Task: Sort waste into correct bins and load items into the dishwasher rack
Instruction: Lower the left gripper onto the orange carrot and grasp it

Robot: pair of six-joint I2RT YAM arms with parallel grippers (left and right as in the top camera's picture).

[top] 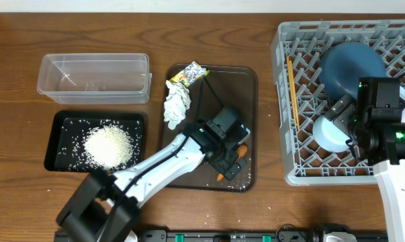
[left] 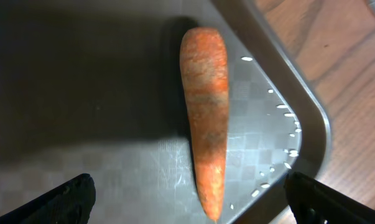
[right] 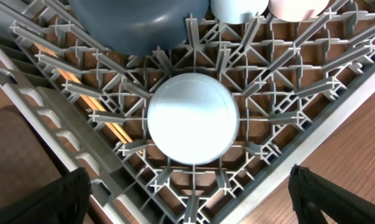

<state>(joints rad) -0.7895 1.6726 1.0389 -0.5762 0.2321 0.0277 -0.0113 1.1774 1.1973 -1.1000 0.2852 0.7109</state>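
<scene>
Overhead: your left gripper (top: 228, 160) hangs over the carrot (top: 242, 152) at the brown tray's (top: 249, 87) 5 o'clock corner, so the left arm is nearer.
Left wrist: carrot runs 12-to-6, tip at 6; fingers (left: 69, 199) are spread, straddling it and not touching.
Right wrist: right gripper (right: 190, 199) is released and empty over the upturned light blue bowl (right: 193, 118) in the rack (right: 50, 112).

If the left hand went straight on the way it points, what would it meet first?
Probably the carrot, lying on the brown tray between the left hand's open fingers, though depth is unclear.

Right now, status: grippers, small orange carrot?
Left gripper open over small orange carrot on brown tray. Right gripper open above light blue bowl, grey rack. Carrot unobstructed.
</scene>
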